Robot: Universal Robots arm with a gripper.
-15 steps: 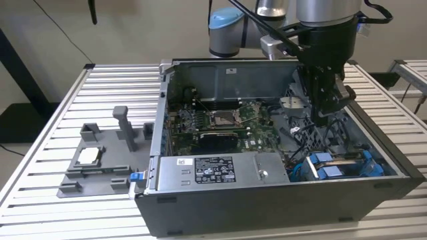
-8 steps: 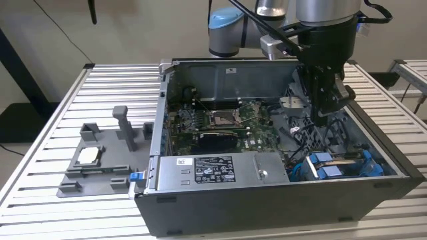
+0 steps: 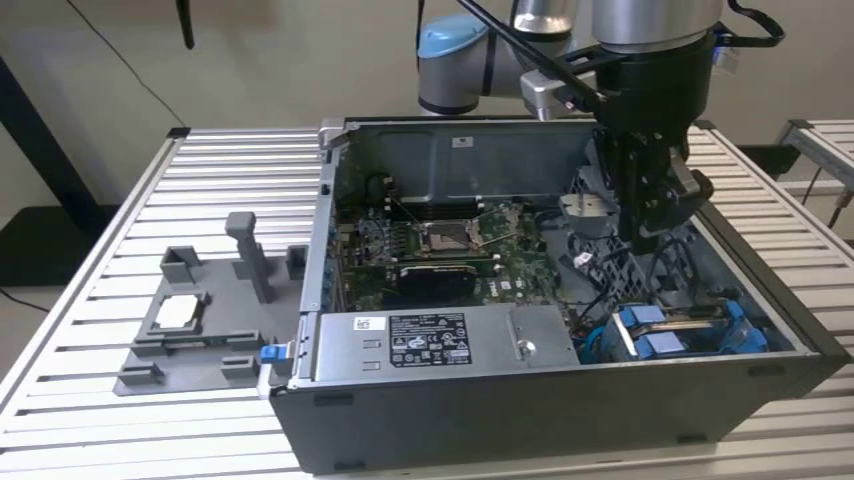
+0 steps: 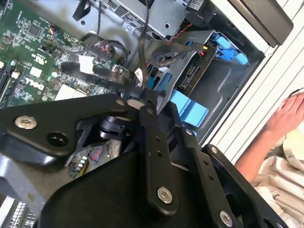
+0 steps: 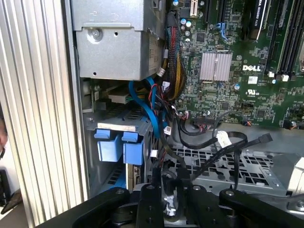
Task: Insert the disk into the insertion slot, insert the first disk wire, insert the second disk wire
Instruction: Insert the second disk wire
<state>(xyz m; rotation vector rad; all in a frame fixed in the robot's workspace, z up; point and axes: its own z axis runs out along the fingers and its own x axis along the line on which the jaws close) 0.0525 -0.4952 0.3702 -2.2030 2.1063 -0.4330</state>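
Note:
The disk (image 3: pixel 683 330), silver in its bright blue carrier, sits in the insertion slot (image 3: pixel 763 338) at the case's front corner on the exterior view's right. Its blue tabs (image 5: pixel 116 145) show in the first wrist view, and its blue frame (image 4: pixel 192 108) lies in the grey cage (image 4: pixel 228 88) in the second wrist view. My gripper (image 3: pixel 645 242) hangs inside the case just behind the disk. Its fingers are part open around a thin black disk wire (image 4: pixel 144 42) that rises from the fingertips (image 4: pixel 141 97). In the first wrist view the same wire (image 5: pixel 167 187) runs out of the gripper (image 5: pixel 167 202) toward the cable bundle.
The grey power-supply box (image 3: pixel 427 345) fills the case's front, with the green motherboard (image 3: pixel 441 250) behind it. Loose black cables (image 5: pixel 223 140) cross a perforated plate. A grey fixture (image 3: pixel 200 325) stands on the slatted table. A person's hand (image 4: pixel 290 111) rests beside the case.

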